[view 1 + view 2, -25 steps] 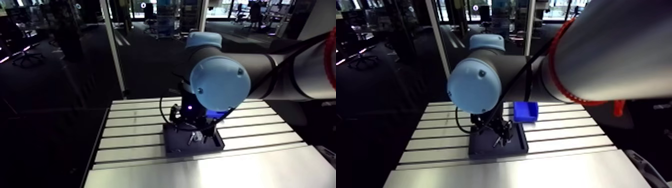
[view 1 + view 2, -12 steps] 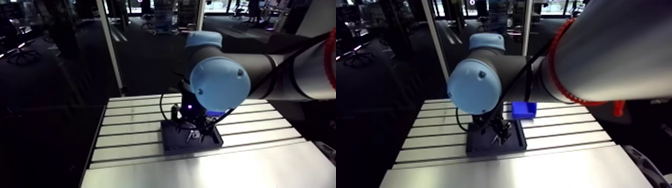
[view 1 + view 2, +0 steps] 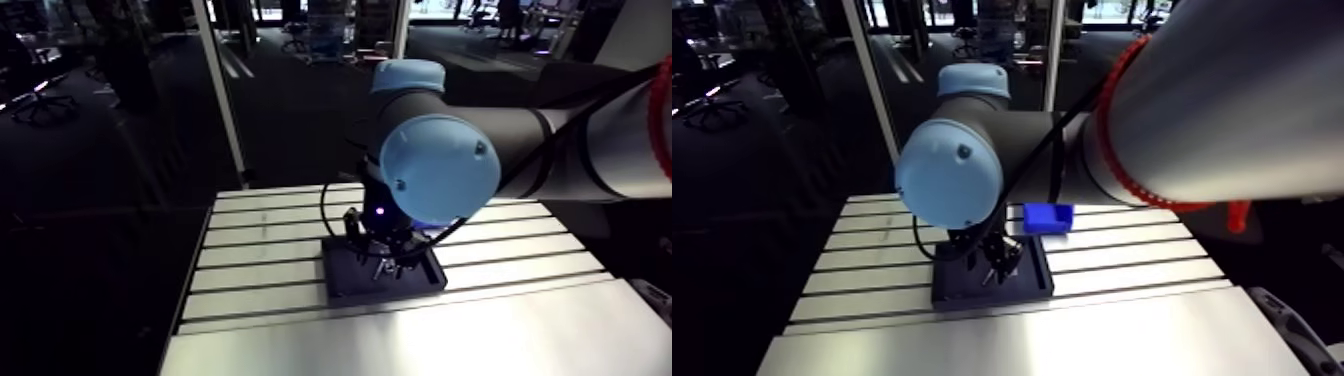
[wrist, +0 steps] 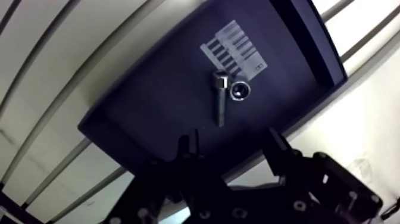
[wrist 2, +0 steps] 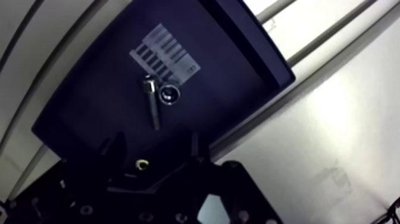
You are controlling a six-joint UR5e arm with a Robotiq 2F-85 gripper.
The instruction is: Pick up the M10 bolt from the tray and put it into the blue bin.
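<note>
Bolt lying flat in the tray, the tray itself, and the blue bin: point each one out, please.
bolt (image 4: 221,102), wrist view, middle of its shank.
tray (image 4: 149,113), wrist view, bare dark floor.
blue bin (image 3: 1048,220), arm view, front wall.

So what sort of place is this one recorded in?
Probably a robotics lab or workshop bench: a slotted aluminium table, a dark rectangular tray with a white barcode label holding a silvery socket-head bolt, and a small blue open-fronted bin.
</note>
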